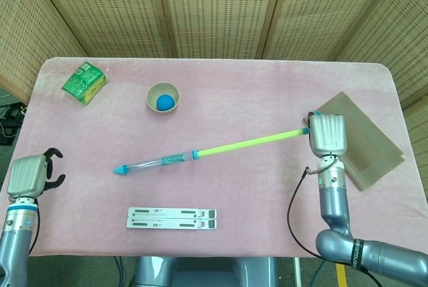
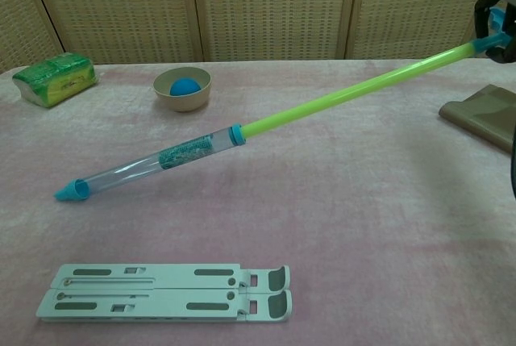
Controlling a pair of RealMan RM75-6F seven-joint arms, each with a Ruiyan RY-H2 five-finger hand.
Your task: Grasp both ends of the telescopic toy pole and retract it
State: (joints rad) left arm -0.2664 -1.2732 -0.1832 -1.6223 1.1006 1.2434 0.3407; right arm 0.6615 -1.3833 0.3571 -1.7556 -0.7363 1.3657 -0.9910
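Note:
The telescopic toy pole is extended: a clear tube with a blue tip on the left and a thin green rod on the right. My right hand grips the rod's right end and holds it raised off the table, so the pole slopes down to its blue tip on the pink cloth. My left hand hovers at the table's left edge, well left of the blue tip, holding nothing, fingers curled; the chest view does not show it.
A grey folded stand lies near the front edge. A beige bowl with a blue ball sits at the back, a green packet at back left, and a brown cloth on the right.

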